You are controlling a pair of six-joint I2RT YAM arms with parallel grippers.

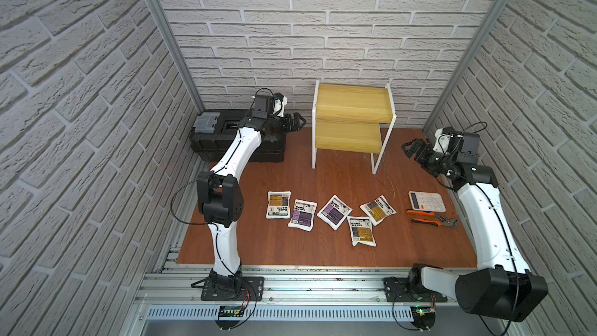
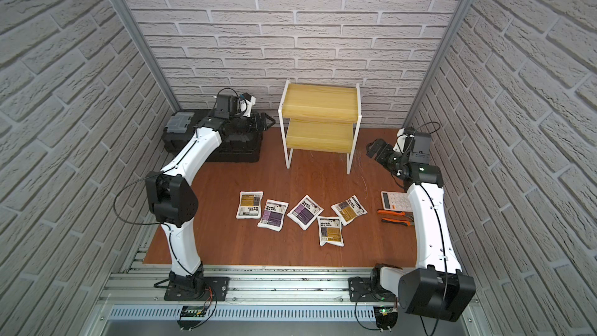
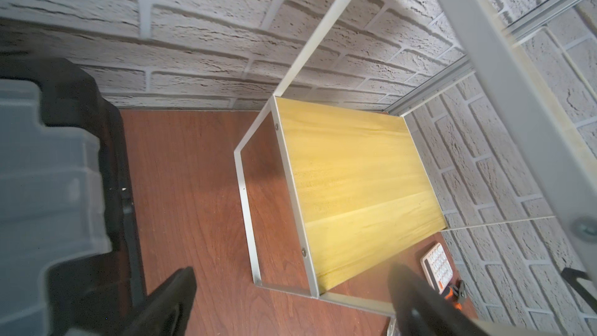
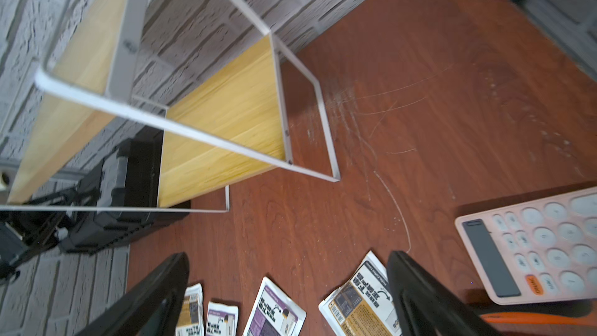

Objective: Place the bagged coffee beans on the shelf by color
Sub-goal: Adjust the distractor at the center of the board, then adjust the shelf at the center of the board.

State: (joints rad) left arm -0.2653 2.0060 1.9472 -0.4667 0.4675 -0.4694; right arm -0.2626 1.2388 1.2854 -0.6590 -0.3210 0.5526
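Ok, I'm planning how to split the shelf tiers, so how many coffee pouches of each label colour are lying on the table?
Flat white pouches with mustard-yellow labels: 3
Flat white pouches with purple labels: 2
Total: 5

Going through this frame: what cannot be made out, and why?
- Print on the coffee pouches: too small in both top views; in the right wrist view, cut off by the edge and partly behind the fingers of the right end effector.
- Toolbox: middle hidden by the left arm in both top views; blurred in the left wrist view.
- Calculator and pliers: partly behind the right arm in a top view.
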